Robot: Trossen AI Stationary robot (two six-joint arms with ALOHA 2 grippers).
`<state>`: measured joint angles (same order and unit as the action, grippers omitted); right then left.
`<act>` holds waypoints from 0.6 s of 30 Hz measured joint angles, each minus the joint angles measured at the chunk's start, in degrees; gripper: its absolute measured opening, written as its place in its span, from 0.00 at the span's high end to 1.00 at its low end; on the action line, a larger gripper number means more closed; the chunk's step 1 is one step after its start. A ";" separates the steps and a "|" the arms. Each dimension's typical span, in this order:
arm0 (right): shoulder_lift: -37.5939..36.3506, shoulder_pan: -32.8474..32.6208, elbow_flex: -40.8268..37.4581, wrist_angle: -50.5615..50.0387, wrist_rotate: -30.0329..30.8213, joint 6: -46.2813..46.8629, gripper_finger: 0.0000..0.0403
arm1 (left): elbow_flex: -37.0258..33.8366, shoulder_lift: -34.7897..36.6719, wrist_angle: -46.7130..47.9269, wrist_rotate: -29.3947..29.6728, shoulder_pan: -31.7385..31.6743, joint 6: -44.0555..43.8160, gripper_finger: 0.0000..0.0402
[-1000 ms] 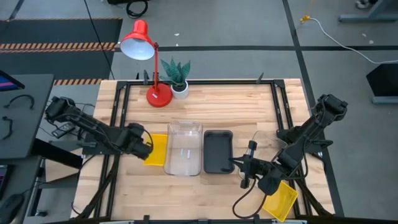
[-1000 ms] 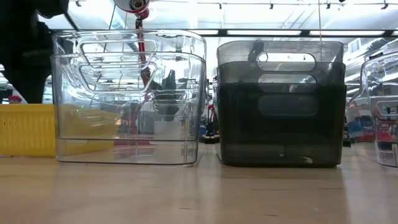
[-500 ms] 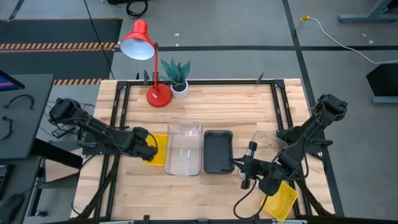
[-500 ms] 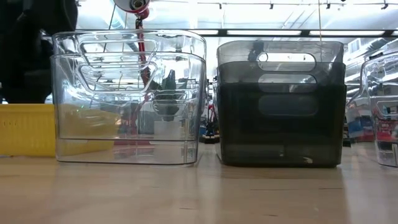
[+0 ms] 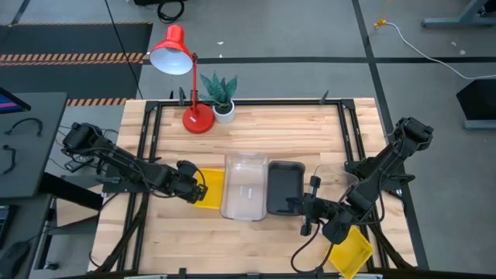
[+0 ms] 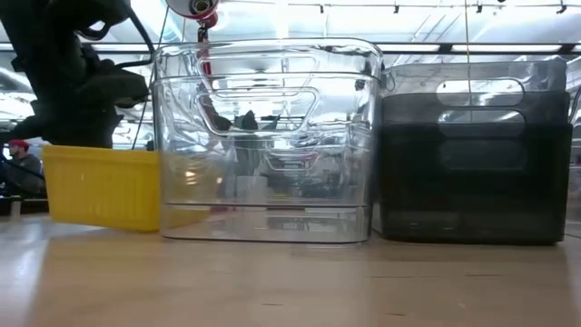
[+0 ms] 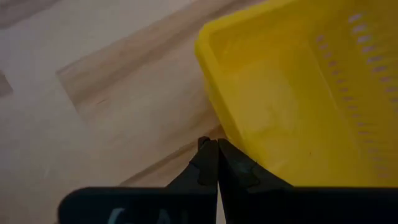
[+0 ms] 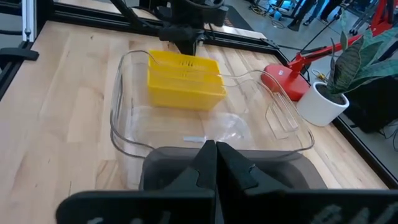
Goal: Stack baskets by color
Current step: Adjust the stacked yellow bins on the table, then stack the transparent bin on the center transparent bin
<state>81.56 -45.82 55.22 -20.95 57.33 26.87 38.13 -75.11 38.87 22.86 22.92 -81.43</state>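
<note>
Three groups of baskets stand side by side mid-table. A yellow basket [image 5: 211, 186] sits at the left. Two nested clear baskets [image 5: 246, 187] are in the middle, and nested dark grey baskets [image 5: 284, 186] are at the right. My left gripper [image 5: 199, 188] is shut at the yellow basket's left side. My right gripper [image 5: 304, 208] is shut at the dark grey stack's near right corner. A second yellow basket [image 5: 349, 249] lies tilted under my right arm, and a faint clear basket [image 5: 335, 177] stands beside that arm. My left gripper pushes with its shut fingertips [image 7: 210, 155] on the yellow basket's outer left wall, low down near a corner [image 7: 225, 127]. The fingers slant down from the table's left side. The basket rests on the table against the clear stack. My right gripper hovers shut at the dark grey stack's rim [image 8: 273, 163]; whether it touches, I cannot tell.
A red desk lamp [image 5: 186, 77] and a small potted plant [image 5: 221, 97] stand at the far edge. A black frame [image 5: 155, 116] borders the tabletop. Bare wood lies in front of the baskets, toward the near edge.
My left gripper has moved toward the table's right edge, sunk a little and tipped further down, staying shut. The yellow basket has slid right ahead of it. The clear and dark grey stacks have slid right too, up to my still right gripper.
</note>
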 joint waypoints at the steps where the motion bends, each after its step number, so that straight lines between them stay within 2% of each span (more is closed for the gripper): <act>1: 0.00 -0.08 0.00 -0.20 0.01 -0.03 0.99 | 0.00 0.00 -0.08 0.44 0.00 0.04 0.99; 5: -0.50 -0.92 0.00 -0.18 0.01 -1.17 0.99 | 0.06 0.49 0.77 0.86 0.02 1.82 0.99; 10: -3.19 -2.40 0.61 0.50 -3.90 -1.26 0.99 | 3.70 2.89 12.02 2.87 0.79 0.90 0.99; 14: -3.96 -3.20 3.68 0.82 -15.12 0.51 0.99 | 10.07 3.65 21.09 7.25 4.09 0.74 0.99; 18: -1.54 -4.04 6.65 0.02 -28.64 1.51 0.99 | 14.96 3.64 19.48 12.74 9.64 6.59 0.97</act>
<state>80.02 -49.86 61.87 -20.93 28.69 28.38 53.09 -71.48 58.35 35.60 32.56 -74.83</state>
